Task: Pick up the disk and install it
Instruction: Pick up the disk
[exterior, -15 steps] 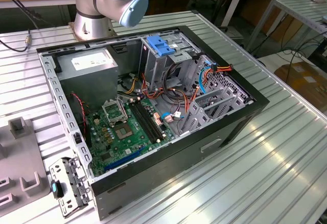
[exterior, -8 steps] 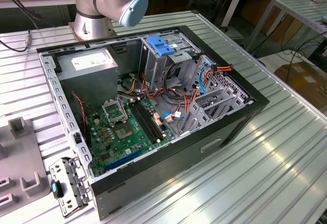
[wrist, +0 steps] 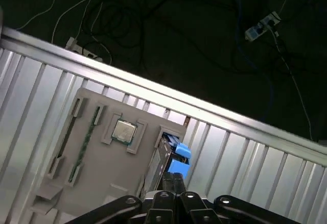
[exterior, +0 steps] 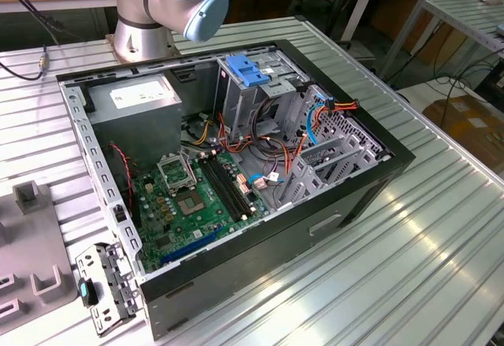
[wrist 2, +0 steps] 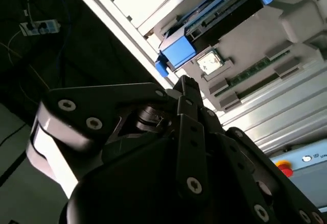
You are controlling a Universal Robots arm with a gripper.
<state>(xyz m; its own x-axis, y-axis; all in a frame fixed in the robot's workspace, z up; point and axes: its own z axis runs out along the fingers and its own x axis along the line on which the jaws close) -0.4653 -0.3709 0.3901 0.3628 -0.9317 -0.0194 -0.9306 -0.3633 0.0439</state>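
One flat rectangular disk (wrist: 170, 162) with a dark body and blue plastic side rails stands on edge in a slot of a grey plastic holder tray (wrist: 102, 165), in both wrist views. One square silver processor chip (wrist: 124, 130) sits just beside it in that tray. One black gripper (wrist: 174, 179) hangs near the disk's blue rail end, fingertips pressed together, gripping nothing. One open black computer case (exterior: 323, 224) lies on a ribbed aluminium table (exterior: 425, 267).

Computer case (exterior: 331, 220) lies open upward; orange and red cables (exterior: 299, 150) loop across the gap between drive cage (exterior: 335, 157) and motherboard (exterior: 185, 204), crowding the way in. In the first wrist view the disk (wrist: 177, 165) stands on edge in the grey tray (wrist: 97, 178), slot walls close beside it, upper edge bare toward the gripper (wrist: 174, 179).
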